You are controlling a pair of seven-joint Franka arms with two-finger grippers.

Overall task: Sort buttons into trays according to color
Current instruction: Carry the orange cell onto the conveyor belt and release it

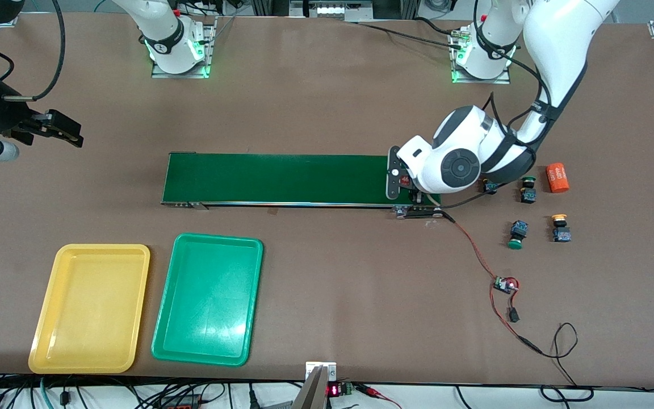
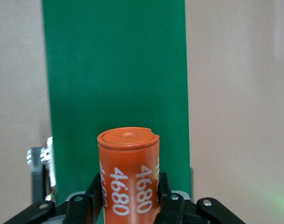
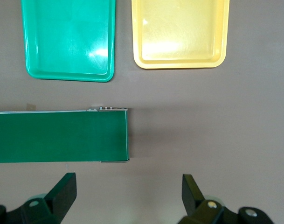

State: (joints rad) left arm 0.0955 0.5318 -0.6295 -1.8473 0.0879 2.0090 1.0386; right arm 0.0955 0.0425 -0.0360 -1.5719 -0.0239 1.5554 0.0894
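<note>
From the front, note the buttons [image 1: 518, 232] lying unsorted on the surface [image 1: 327, 102] toward the left arm's end, with the yellow tray [image 1: 49, 318] and green tray [image 1: 169, 318] toward the right arm's end, nearer the camera than the belt [image 1: 276, 179]. Through the left wrist view, find the left hand [image 2: 128, 198] clamped on a numbered orange cylinder [image 2: 128, 163] over the belt, not on a button. Could send the wrong item along, or let it drop and roll. Through the right wrist view, see the right hand [image 3: 128, 191] waiting, spread wide and holding nothing.

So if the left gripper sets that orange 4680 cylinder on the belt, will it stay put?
Held in the left gripper, the orange cylinder looks rigid. Upright on its flat end it should probably stand on the conveyor belt; on its side it would likely roll.
</note>
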